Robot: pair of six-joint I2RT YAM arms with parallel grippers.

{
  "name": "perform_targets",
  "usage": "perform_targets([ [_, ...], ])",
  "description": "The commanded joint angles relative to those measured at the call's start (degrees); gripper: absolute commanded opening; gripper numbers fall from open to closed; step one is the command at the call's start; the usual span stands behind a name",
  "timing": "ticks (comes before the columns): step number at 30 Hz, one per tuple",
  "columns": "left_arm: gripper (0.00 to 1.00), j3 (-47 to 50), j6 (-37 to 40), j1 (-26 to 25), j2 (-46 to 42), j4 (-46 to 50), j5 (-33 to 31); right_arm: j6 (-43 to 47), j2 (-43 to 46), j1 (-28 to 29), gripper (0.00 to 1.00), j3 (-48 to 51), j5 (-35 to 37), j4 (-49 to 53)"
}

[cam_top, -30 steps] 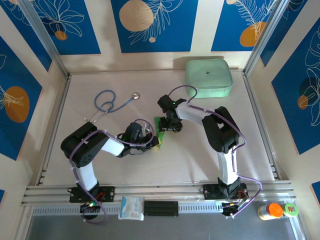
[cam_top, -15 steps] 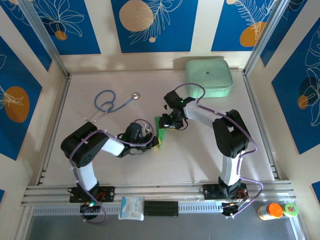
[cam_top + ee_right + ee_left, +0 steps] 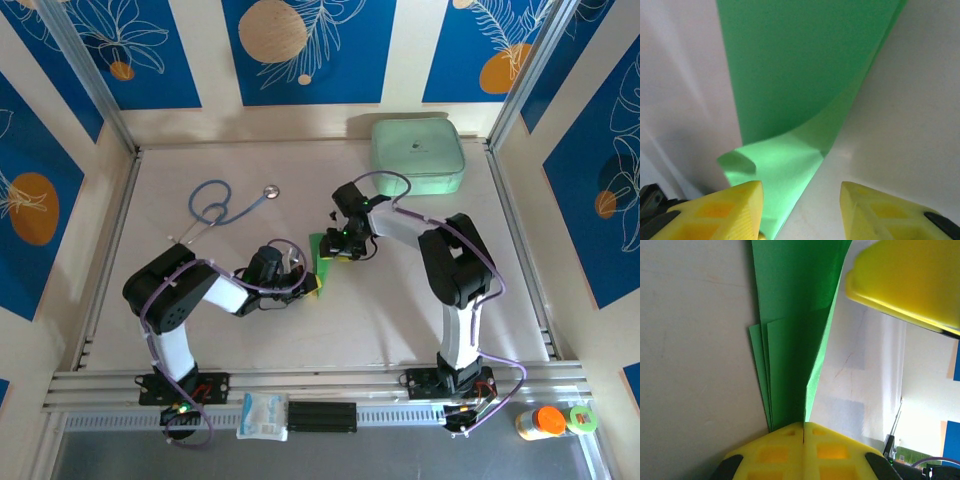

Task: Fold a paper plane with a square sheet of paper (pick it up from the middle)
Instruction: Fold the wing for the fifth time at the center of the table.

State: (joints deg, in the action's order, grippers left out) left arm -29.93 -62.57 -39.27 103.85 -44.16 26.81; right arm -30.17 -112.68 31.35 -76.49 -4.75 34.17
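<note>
While left gripper (image 3: pixel 804 432) pinches the green paper (image 3: pixel 790 340) tight, right gripper (image 3: pixel 800 194) sits partly open, jaws astride its curled edge.

Overhead, the light is bright and even, the arms throwing just soft, short shadows on the pale table (image 3: pixel 400 320), while the frame rails (image 3: pixel 92 85) lean outward at the edges. Left wrist camera: the green paper (image 3: pixel 790 340) is crisp, the left gripper's yellow fingers (image 3: pixel 790 452) smear up close, and the background blows white at right. Right wrist: the paper is soft and milky, the right gripper's fingertips (image 3: pixel 735 207) blurred, with dim shadow at left.
</note>
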Motion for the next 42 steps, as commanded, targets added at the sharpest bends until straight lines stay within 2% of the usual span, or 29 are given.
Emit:
perform_targets([
  [1, 0.02, 1.8, 1.0, -0.2, 2.7, 10.8, -0.2, 0.8, -2.4, -0.2, 0.44, -2.2, 0.3, 2.0],
  [7, 0.07, -0.9, 3.4, -0.2, -0.5, 15.7, -0.2, 1.1, -4.8, 0.4, 0.44, -3.1, 1.3, 2.9],
  [14, 0.21, -5.4, 7.1, 0.2, -5.4, 23.3, -1.5, 0.7, -6.1, 0.7, 0.44, -3.2, 2.8, 4.5],
  [17, 0.23, -6.8, 8.2, 0.6, -6.7, 25.8, -1.9, 0.6, -6.9, 0.9, 0.44, -3.5, 3.2, 5.1],
  [28, 0.3, -12.1, 10.5, 1.3, -6.0, 29.3, -2.1, -0.1, -8.0, 1.5, 0.44, -4.3, 2.3, 5.5],
  [42, 0.32, -17.5, 14.2, 1.0, -3.2, 37.1, -4.8, -1.1, -8.7, 1.8, 0.44, -4.5, 0.6, 5.2],
])
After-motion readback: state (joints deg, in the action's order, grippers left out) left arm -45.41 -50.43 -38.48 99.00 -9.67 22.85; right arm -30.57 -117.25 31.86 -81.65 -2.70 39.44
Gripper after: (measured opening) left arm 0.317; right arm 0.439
